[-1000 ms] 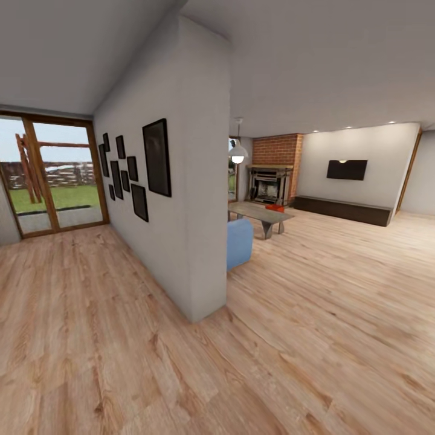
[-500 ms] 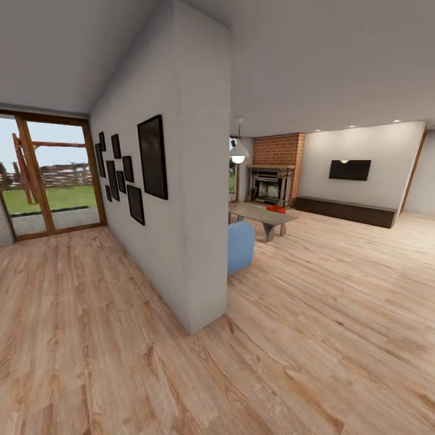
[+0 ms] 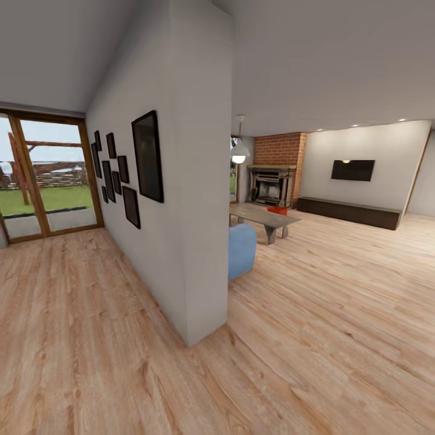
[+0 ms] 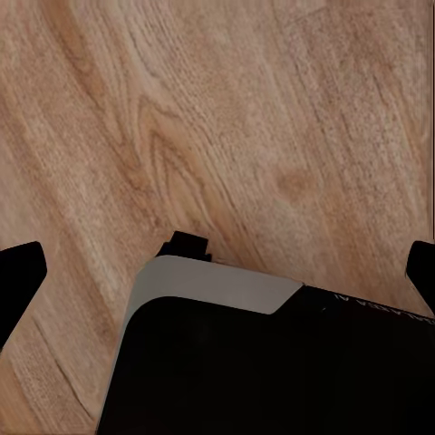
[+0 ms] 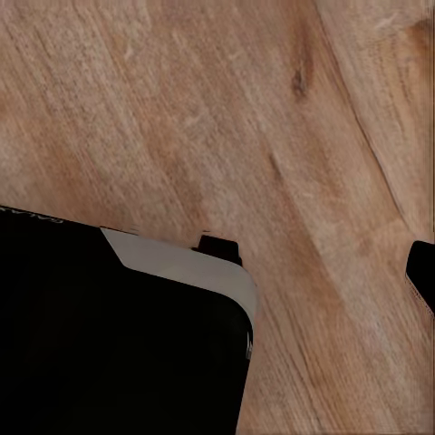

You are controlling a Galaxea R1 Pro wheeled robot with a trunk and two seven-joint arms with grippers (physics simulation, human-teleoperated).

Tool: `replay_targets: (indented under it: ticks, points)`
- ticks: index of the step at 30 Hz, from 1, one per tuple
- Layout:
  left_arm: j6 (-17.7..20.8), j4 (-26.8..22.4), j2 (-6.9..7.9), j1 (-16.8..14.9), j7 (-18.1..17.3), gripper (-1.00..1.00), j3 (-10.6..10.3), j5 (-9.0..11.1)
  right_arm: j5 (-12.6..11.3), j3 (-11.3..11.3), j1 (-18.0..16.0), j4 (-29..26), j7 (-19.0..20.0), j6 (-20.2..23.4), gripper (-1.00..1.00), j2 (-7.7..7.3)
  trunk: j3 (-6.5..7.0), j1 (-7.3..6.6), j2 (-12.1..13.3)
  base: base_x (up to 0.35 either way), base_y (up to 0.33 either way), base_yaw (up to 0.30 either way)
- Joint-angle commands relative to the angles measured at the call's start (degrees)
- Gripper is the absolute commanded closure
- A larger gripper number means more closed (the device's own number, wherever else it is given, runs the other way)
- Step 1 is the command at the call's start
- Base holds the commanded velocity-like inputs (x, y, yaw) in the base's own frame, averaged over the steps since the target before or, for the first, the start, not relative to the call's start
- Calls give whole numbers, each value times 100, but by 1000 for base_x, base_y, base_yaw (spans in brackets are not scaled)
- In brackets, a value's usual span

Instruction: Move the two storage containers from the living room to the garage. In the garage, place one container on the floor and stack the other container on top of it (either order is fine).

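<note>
Both arms point down at wood floor (image 4: 272, 118) | left gripper (image 4: 217, 272) spread | right gripper (image 5: 317, 263) spread

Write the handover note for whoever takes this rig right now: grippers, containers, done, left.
Left gripper: open, empty, over the wood-plank floor.
Right gripper: fingertips apart, so open and empty, over the same floor.
Containers: an orange-red object sits on the floor behind the low table near the brick fireplace, probably a container; too small to tell whether it is one or both.
Done: nothing picked up; the rig stands at the dividing wall, facing the living room.
Left: drive to the table, fetch both containers, carry them to the garage, stack them there.
</note>
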Motion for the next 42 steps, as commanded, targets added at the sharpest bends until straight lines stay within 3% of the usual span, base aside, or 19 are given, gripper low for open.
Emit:
replay_targets:
  ticks: [1, 25, 42]
  points:
    - [-18, 3, -2, -4, 17, -100, -36, 41, -18, 43, -8, 18, -21, -30, -100, 3, -8, 4, -4, 323, 0, 0]
    - [-34, 3, -8, -4, 17, -100, -42, 39, -15, 16, -8, 16, -14, -44, -100, 10, -8, 4, -4, 323, 0, -9]
    - [-52, 3, -19, -4, 17, -100, -44, 39, -18, 17, -8, 18, 31, -56, -100, 4, -8, 4, -4, 319, 0, -271]
